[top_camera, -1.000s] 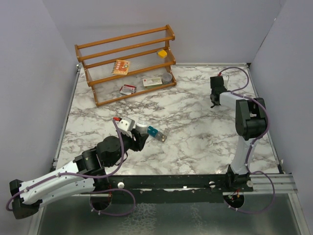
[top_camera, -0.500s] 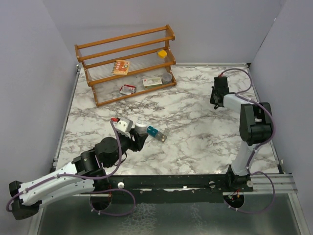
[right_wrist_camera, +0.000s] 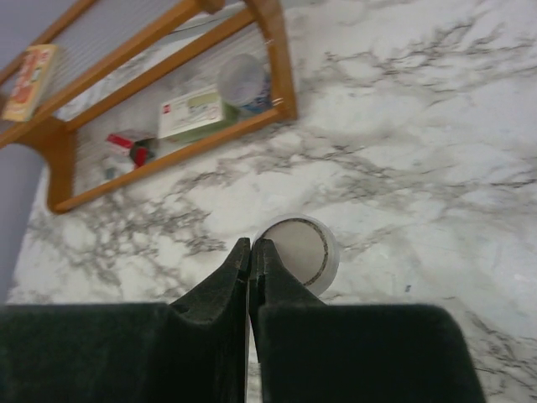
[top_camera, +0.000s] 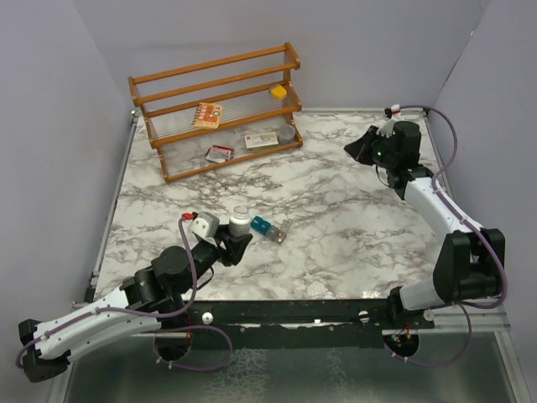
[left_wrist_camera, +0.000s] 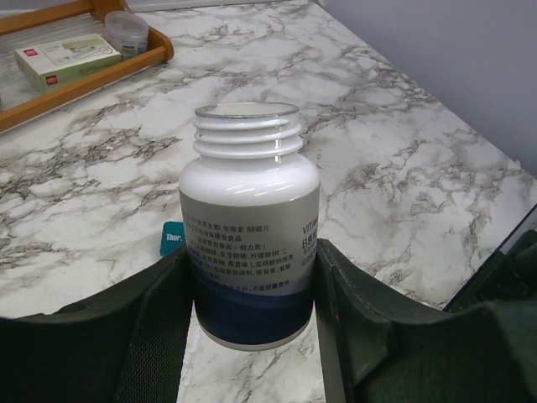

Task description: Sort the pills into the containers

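A white pill bottle with a dark blue band is held upright above the marble, its threaded mouth uncapped. My left gripper is shut on its lower body, one finger on each side; in the top view the bottle is at mid-table in that gripper. The containers, a teal and grey strip, lie just right of the bottle, with a teal corner showing behind it. My right gripper is shut on a white cap at the far right. The cap is held in its tips. No pills show.
A wooden rack stands at the back left with small boxes, a booklet, a yellow item and a round tub. Grey walls close the table's sides. A metal rail runs along the near edge.
My right arm lifted its gripper up and a little to the left and turned its wrist, and its jaws came together. The left arm shifted slightly with the bottle still in its grip.
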